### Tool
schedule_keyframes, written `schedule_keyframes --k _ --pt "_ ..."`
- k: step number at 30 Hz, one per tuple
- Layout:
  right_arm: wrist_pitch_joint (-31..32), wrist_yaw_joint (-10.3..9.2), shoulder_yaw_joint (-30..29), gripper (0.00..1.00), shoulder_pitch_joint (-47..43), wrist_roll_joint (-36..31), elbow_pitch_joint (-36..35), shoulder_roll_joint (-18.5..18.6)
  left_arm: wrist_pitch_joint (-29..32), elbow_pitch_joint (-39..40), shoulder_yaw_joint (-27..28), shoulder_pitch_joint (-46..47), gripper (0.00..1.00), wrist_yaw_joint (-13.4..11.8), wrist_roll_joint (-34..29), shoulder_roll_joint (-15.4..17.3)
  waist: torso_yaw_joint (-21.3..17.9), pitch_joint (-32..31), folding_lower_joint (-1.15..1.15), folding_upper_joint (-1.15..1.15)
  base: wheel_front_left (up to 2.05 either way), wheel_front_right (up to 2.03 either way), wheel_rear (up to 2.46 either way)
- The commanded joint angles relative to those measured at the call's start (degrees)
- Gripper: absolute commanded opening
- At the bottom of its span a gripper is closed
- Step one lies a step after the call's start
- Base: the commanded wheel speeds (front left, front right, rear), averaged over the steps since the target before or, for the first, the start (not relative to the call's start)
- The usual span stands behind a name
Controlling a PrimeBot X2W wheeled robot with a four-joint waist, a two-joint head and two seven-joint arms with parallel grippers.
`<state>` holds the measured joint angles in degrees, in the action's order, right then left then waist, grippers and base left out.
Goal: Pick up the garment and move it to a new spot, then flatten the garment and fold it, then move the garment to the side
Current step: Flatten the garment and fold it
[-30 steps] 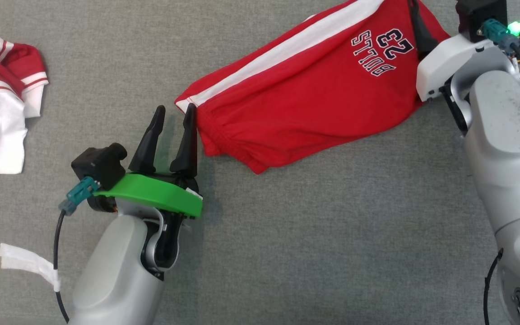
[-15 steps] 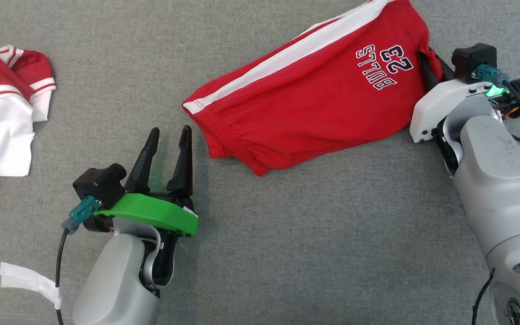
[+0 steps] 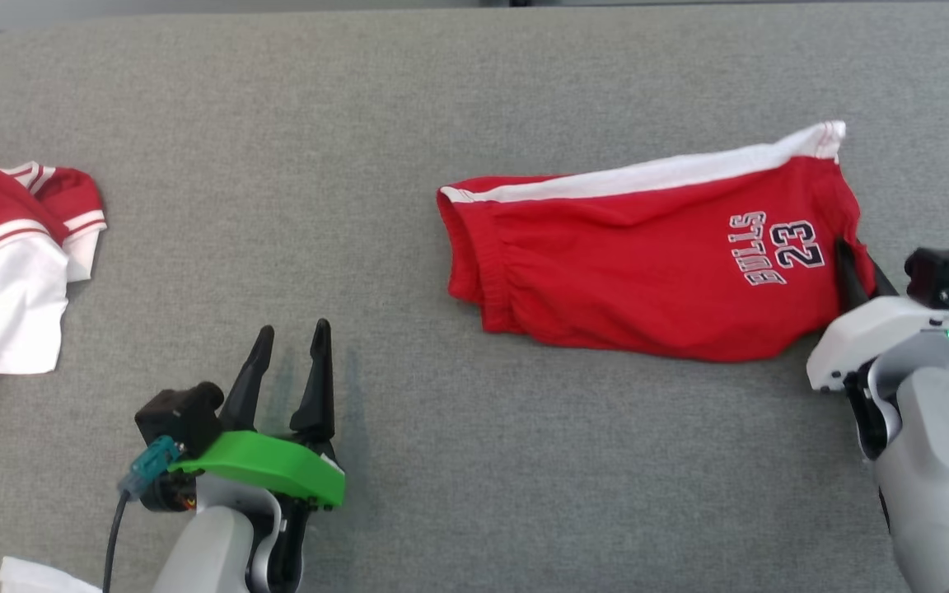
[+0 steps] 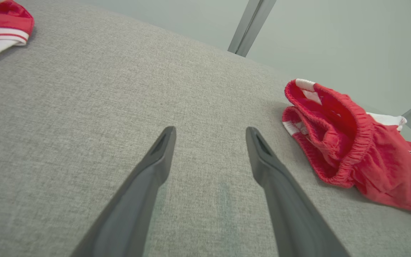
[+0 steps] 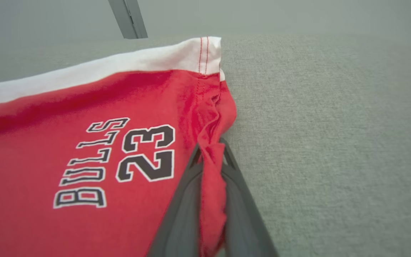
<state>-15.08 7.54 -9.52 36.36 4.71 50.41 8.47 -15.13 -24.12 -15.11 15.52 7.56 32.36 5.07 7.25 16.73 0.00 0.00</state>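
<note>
The right gripper (image 5: 211, 151) pinches a bunched hem fold of the red shorts (image 3: 639, 263), which spread to its left. The left gripper (image 3: 292, 339) gapes wide, empty, seemingly just above the grey surface (image 3: 359, 123), shorts apart to its right.

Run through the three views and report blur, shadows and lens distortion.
Head view: even soft light, sharp, with a faint shadow beside the open left gripper on the grey fabric surface. Left wrist view: wide-angle stretch, that gripper's fingers loom large, slightly soft. Right wrist view: lettering on the red shorts with white stripe is crisp; the right gripper pinching their hem blurs toward the bottom edge.
</note>
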Motion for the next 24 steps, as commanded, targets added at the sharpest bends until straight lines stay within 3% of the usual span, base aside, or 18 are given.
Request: schedule_keyframes --k 1,6,11,16,22,23,24 --pt "-0.1 -0.11 -0.5 0.0 -2.6 0.8 -1.2 0.6 0.0 0.0 0.2 -1.5 1.0 -0.2 -0.4 0.2 -2.1 -3.4 0.0 0.0 0.0 0.0 0.0" --pt "-0.1 -0.11 -0.7 0.0 -6.8 2.6 -5.9 0.1 0.0 -0.2 0.3 -3.8 1.0 -0.2 -0.9 -0.1 -2.3 -4.7 0.0 0.0 0.0 0.0 0.0" --pt "-0.1 -0.1 3.5 0.0 -6.5 4.3 -13.5 -2.7 0.0 -0.4 -0.1 -5.1 1.0 -0.2 -1.0 -0.3 -1.8 -5.6 0.0 0.0 0.0 0.0 0.0" --pt "-0.1 -0.1 13.9 0.0 -4.2 7.9 -19.1 -5.0 0.0 -1.0 -0.7 -4.6 1.0 -0.2 -1.3 -0.5 -0.3 -6.2 0.0 0.0 0.0 0.0 0.0" --pt "-0.1 -0.1 29.9 0.0 -3.3 17.3 -17.3 -5.4 0.0 -1.9 -1.9 -4.2 1.0 -0.2 -1.7 -0.9 2.3 -6.9 0.0 0.0 0.0 0.0 0.0" --pt "-0.1 -0.1 32.3 0.1 -3.4 18.9 -17.0 -5.4 0.0 -2.2 -2.1 -4.1 1.0 -0.2 -1.9 -0.9 2.8 -7.0 0.0 0.0 0.0 0.0 0.0" --pt "-0.1 -0.1 35.3 0.39 -3.6 20.9 -16.8 -5.4 0.0 -2.4 -2.3 -4.1 1.0 -0.2 -2.0 -1.0 3.1 -7.1 0.0 0.0 0.0 0.0 0.0"
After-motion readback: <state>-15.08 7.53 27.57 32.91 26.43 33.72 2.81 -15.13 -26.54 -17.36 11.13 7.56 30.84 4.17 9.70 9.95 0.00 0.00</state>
